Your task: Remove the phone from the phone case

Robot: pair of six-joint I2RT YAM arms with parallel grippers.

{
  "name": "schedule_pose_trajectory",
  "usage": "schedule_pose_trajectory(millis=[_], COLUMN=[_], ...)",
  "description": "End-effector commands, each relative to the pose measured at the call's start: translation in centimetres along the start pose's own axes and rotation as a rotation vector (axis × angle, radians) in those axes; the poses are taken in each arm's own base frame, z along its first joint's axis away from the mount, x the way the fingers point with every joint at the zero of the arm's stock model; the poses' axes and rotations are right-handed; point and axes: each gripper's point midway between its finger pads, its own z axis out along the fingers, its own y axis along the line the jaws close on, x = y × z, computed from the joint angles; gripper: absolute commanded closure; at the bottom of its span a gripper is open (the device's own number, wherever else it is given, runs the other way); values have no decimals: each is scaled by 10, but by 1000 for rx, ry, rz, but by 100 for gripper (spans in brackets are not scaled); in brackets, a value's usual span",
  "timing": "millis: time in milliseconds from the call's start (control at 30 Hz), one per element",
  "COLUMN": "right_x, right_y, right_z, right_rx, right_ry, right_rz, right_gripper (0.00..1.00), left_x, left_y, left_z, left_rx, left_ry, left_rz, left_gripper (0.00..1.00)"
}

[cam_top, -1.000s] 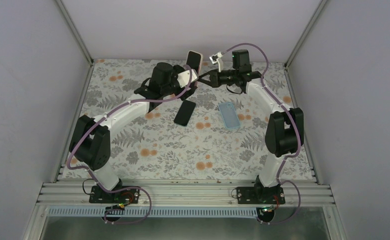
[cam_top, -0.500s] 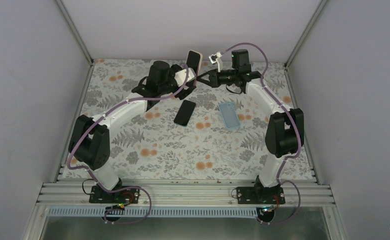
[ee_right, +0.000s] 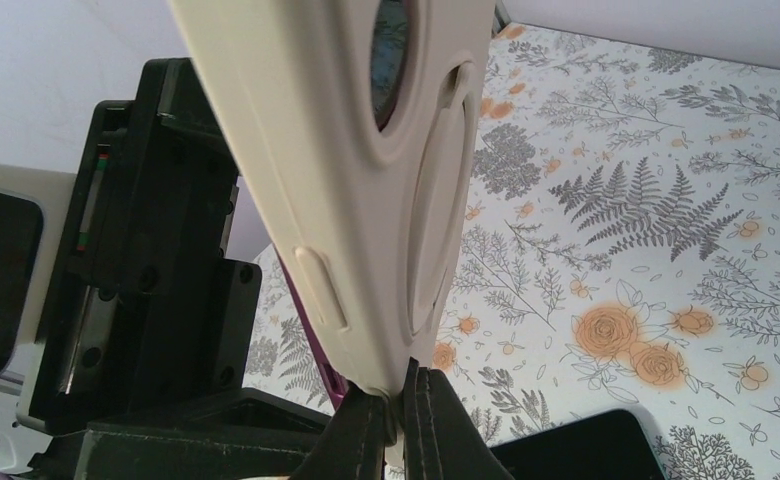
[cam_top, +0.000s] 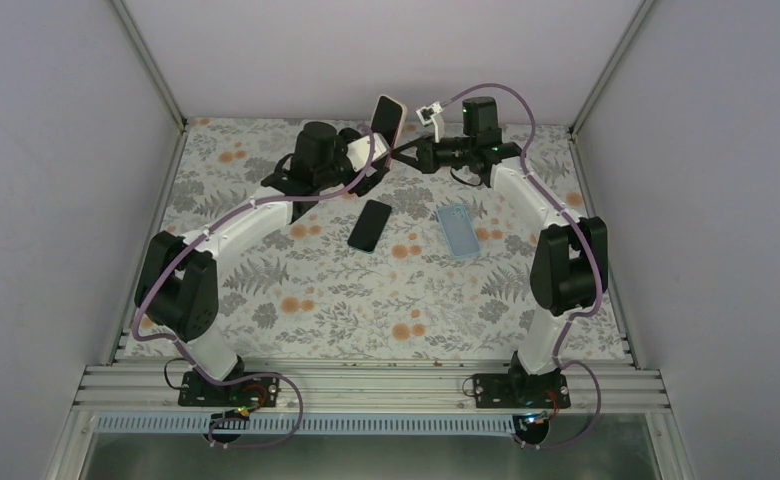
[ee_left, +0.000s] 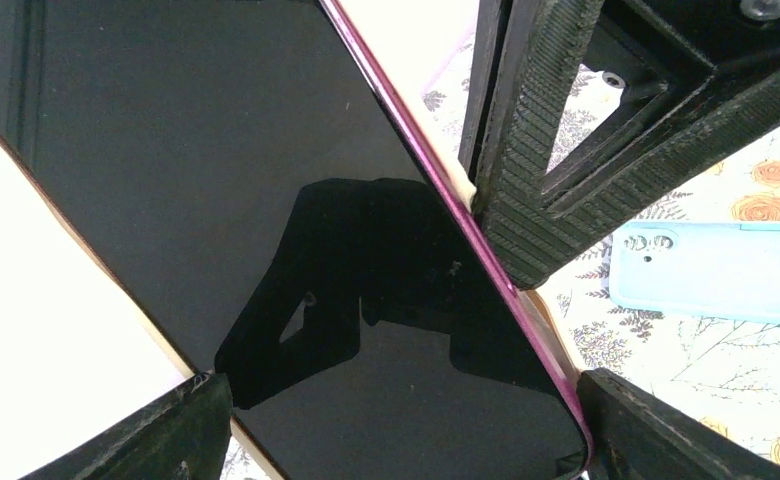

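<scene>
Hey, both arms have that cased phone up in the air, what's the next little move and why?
Probably close the left gripper snug on the phone: its fingers flank it, contact unclear, while the right gripper is shut on the cream phone case at its edge, placed to peel it away.

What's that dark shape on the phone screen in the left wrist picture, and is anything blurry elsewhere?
Left wrist view: it's a reflection in the glossy black screen of the phone. Right wrist view: the cream case looms close, slightly soft. Top view: even light, faint shadows.
</scene>
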Motion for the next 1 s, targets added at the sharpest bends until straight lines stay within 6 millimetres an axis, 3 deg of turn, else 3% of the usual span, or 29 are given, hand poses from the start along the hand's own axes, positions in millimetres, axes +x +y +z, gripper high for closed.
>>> schedule_pose_trajectory(millis=[0, 333, 600, 967], right_x=[2, 7, 9, 16], right_y=[57, 46, 49, 37], right_z=[-3, 1, 3, 14], right_rx=[-178, -142, -138, -95], right_ry=[29, 38, 41, 58], right_rz=[-45, -26, -24, -15], right_gripper=[96, 96, 97, 97], left_x=[-13, -19, -14, -24], left_y=[64, 73, 96, 100], left_z=[-21, -27, -32, -37], left_rx=[-237, -275, -409, -420], left_ry=[-36, -38, -20, -36], left_rz=[-11, -1, -26, -52], left_gripper=[15, 15, 19, 17])
